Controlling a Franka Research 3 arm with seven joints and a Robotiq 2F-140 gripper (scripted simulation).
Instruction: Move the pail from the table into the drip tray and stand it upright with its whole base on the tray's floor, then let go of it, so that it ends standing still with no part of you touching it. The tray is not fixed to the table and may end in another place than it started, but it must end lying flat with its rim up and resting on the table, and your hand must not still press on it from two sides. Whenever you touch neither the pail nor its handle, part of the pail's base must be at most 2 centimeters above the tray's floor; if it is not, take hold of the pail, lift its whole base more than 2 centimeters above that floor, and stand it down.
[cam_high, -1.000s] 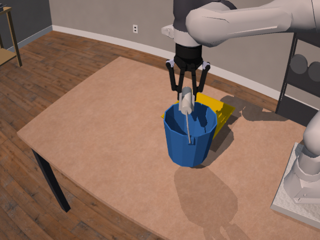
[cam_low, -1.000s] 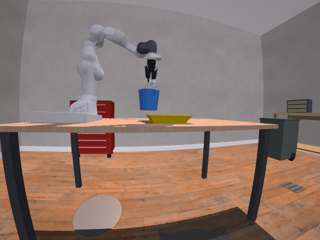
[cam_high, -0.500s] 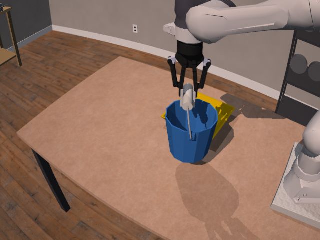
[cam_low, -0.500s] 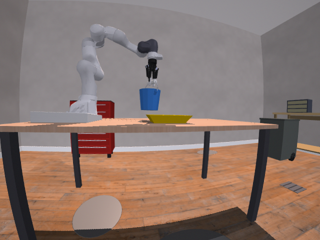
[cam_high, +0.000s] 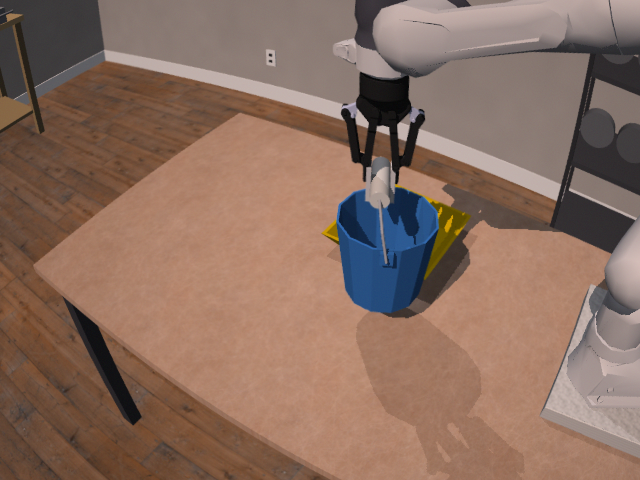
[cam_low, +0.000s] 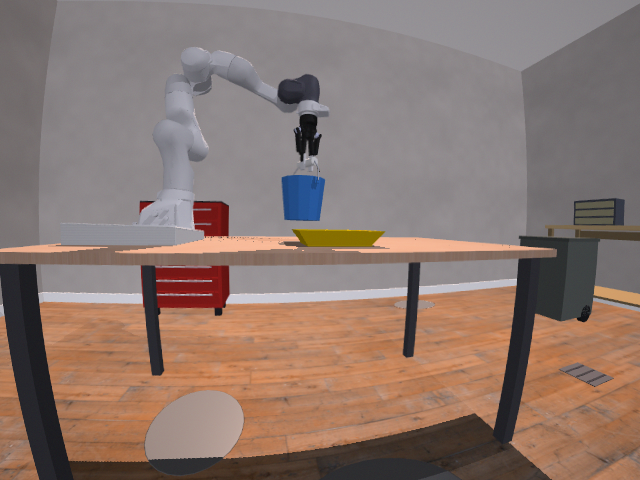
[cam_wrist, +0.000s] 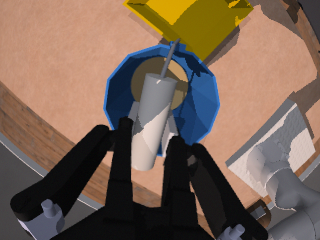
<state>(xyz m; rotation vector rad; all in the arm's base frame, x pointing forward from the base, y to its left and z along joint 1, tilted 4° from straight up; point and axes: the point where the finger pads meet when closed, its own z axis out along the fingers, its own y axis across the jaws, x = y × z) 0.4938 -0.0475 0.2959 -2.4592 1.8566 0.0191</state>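
From above, the gripper (cam_high: 383, 173) was clenched on the pale round grip (cam_high: 380, 181) of the handle, and the blue pail (cam_high: 385, 253) hung upright from it by a thin wire bail (cam_high: 383, 232), its base off the table (cam_high: 206, 268). The yellow tray (cam_high: 448, 224) lay behind the pail, toward the far edge of the table, mostly covered by the pail in this view. The arm's pale base plate (cam_high: 573, 413) sat at the right edge. A dark rack (cam_high: 573, 149) stood beyond the table on the right, and a white wall outlet (cam_high: 270, 57) showed on the back wall; no writing could be read on anything. From the side, the pail (cam_low: 302, 197) hung in the air from the gripper (cam_low: 308, 155), with a gap between its base and the tray (cam_low: 338, 237), which lay flat, rim up, on the table (cam_low: 268, 250); the pail stood over the tray's left end. A red drawer cabinet (cam_low: 206, 279) stood behind the table and a grey bin (cam_low: 560, 276) on the right, neither bearing a legible label. From the wrist, both black fingers pressed the grip (cam_wrist: 152, 120) between them, the pail (cam_wrist: 200, 103) opened below, and the tray (cam_wrist: 190, 3) lay further out, towards the top of the picture, partly shadowed.
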